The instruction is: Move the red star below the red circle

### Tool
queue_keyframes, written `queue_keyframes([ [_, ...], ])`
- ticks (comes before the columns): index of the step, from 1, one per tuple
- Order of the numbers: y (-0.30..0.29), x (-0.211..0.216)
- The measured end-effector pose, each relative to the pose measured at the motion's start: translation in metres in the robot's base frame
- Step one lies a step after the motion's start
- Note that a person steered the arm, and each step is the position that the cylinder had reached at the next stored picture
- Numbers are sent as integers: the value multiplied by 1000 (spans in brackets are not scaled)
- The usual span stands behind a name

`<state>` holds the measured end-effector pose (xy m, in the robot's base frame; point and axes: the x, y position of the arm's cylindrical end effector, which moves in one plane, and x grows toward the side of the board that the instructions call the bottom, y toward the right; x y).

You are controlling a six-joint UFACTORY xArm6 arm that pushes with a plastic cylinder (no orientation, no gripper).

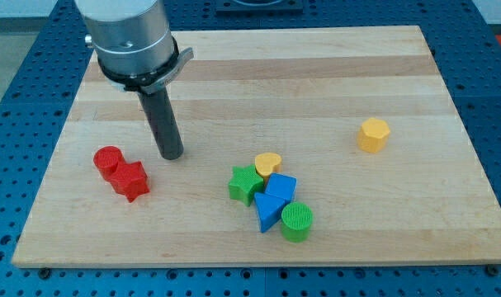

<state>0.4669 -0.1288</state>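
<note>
The red circle (108, 160) sits on the wooden board (316, 74) at the view's left. The red star (130, 180) touches it on its lower right side. My tip (171, 154) rests on the board just to the right of both red blocks, a short gap away from the star's upper right. The rod rises from the tip toward the view's top left.
A cluster lies at the bottom middle: green star (246, 184), yellow heart (268, 163), blue cube (280, 189), blue triangle (267, 212), green circle (297, 221). A yellow hexagon (373, 134) stands alone at the right.
</note>
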Motion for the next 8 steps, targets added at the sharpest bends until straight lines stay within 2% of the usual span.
queue_keyframes([
  [1,-19,32],
  [2,-24,40],
  [3,-23,13],
  [4,-22,21],
  [6,-44,84],
  [7,-43,84],
  [8,-16,34],
])
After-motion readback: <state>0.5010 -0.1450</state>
